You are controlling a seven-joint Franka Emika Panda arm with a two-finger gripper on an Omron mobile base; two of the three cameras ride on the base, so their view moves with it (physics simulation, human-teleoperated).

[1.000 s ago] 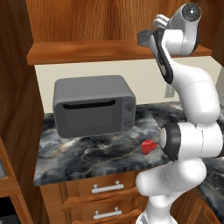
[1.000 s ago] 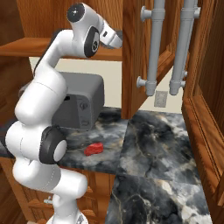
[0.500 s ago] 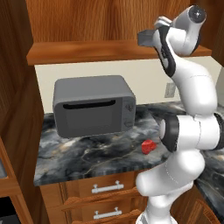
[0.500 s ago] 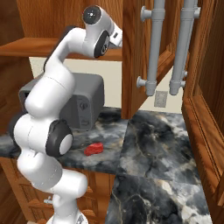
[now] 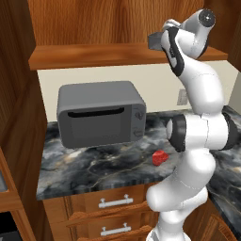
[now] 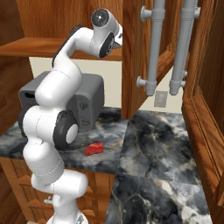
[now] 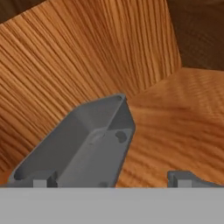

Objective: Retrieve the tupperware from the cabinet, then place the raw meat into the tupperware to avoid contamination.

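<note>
Two-finger gripper point(image 7: 113, 179) raised into the open reddish-brown wooden wall cabinet point(image 5: 117, 55), its dark fingertips point(image 7: 181, 178) spread apart; one fingertip sits inside the small grey translucent rectangular tupperware tub point(image 7: 83, 144), one outside, straddling a side wall but not visibly pinching it; the tub's long axis runs away from the hand along the shelf; one tub; one bright red lump of raw meat point(image 5: 160, 157) on the dark marbled stone counter point(image 5: 94, 172) far below; one big grey microwave point(image 5: 100, 113) beside it
</note>
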